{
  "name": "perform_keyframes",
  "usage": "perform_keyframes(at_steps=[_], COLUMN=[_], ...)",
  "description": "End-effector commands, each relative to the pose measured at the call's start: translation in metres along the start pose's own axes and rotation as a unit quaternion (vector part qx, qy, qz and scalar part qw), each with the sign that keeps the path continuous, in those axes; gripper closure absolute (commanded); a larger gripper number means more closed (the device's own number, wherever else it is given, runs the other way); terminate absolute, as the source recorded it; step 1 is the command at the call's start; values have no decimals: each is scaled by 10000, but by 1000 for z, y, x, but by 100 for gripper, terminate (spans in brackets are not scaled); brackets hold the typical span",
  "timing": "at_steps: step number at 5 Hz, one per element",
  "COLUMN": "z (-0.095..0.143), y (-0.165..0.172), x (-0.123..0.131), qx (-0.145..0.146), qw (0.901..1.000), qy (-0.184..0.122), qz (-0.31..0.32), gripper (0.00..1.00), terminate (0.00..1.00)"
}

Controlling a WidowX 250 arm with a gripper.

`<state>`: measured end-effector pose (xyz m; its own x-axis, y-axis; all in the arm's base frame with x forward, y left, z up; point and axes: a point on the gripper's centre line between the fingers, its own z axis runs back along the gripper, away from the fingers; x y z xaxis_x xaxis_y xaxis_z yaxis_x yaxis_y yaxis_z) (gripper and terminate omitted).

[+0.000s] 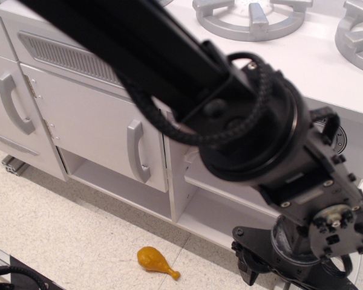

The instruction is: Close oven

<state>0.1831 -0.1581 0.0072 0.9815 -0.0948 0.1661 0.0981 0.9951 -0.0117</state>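
The white toy oven [196, 208] stands open below the stovetop; I see its inner shelf [209, 186] and its floor. Its door, window and handle are hidden behind my arm at the lower right. Only the edge of a grey dial [339, 139] shows. My black gripper [272, 281] hangs low in front of the oven's lower right, at the bottom edge of the view. One finger [249, 273] shows at the far left of the gripper's bar, so the gripper looks open and empty. The other finger is hidden.
A white cupboard door with a vertical grey handle [136, 151] is left of the oven, and another handle [12, 103] is further left. A toy chicken drumstick [157, 261] lies on the floor. Grey burners [254, 18] sit on top. My arm fills the right half.
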Motion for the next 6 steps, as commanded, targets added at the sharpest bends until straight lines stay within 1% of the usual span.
perform_keyframes(at_steps=[1, 2, 3, 4, 5, 6], z=[3, 12, 31, 57, 43, 36], y=[50, 76, 95, 101, 89, 75], x=[20, 33, 45, 52, 37, 20], qx=[221, 205, 251, 280, 460, 387], qw=[9991, 9983, 9975, 9979, 9982, 9988], qy=[-208, -392, -514, -295, -64, -108], qz=[285, 368, 409, 498, 370, 294], gripper=[0, 0, 0, 0, 0, 0], terminate=[0, 0, 0, 0, 0, 0])
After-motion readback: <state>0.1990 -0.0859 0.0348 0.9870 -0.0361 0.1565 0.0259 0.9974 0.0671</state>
